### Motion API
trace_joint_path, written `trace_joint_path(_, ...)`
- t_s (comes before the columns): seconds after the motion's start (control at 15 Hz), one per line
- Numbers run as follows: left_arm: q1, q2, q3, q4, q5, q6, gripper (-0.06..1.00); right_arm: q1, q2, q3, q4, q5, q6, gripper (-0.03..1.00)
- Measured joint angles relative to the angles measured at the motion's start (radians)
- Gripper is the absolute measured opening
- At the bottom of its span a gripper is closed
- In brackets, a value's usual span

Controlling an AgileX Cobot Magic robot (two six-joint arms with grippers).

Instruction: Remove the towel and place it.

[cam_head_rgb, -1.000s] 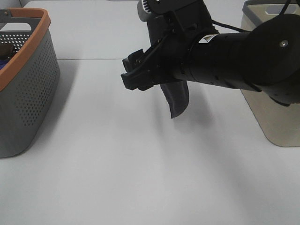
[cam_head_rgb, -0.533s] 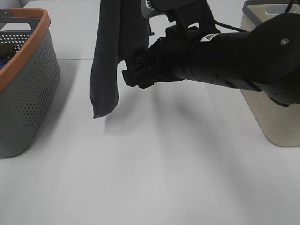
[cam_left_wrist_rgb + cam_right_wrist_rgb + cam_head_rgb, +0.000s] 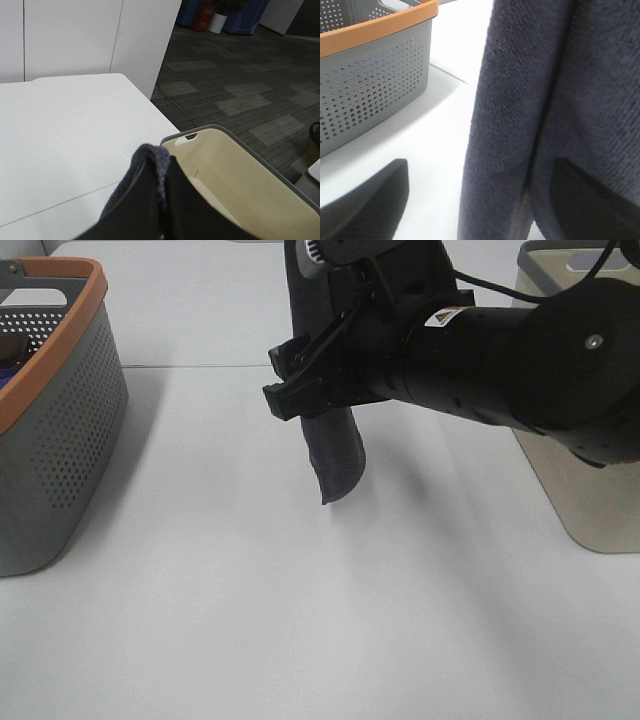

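You are looking at a towel (image 3: 335, 455) of dark navy terry cloth, nubbly and matt. The desk (image 3: 250, 620) is smooth, matt white. The grey basket (image 3: 70, 430) is perforated plastic with a smooth orange rim; the beige bin (image 3: 580, 490) is plain, smooth plastic.

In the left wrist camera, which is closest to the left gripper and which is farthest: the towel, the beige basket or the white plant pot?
Starting from the left gripper:
1. The towel: pinched right between its fingers.
2. The beige basket: close by, just beyond the fingers.
3. The white plant pot: far off across the room, on the floor.
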Motion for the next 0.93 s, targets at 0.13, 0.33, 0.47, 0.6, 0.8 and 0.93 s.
trace_joint_path(0.13,0.000,0.000,0.000,0.000,0.000,0.002,0.00,0.000,0.019,0.000,0.064,-0.007,-0.070,0.69)
trace_joint_path(0.33,0.000,0.000,0.000,-0.002,0.002,0.033,0.00,0.000,0.028,0.000,0.152,-0.022,-0.202,0.63)
trace_joint_path(0.47,0.000,0.000,0.000,-0.032,0.022,0.062,0.00,0.000,0.028,0.000,0.162,-0.047,-0.224,0.63)
trace_joint_path(0.6,0.000,0.000,0.000,-0.070,0.042,0.090,0.00,0.000,0.028,0.000,0.163,-0.061,-0.227,0.63)
trace_joint_path(0.8,0.000,0.000,0.000,-0.077,0.047,0.101,0.00,0.000,0.028,0.000,0.163,-0.061,-0.230,0.62)
trace_joint_path(0.93,0.000,0.000,0.000,-0.079,0.047,0.101,0.00,0.000,0.028,0.000,0.167,-0.061,-0.230,0.58)
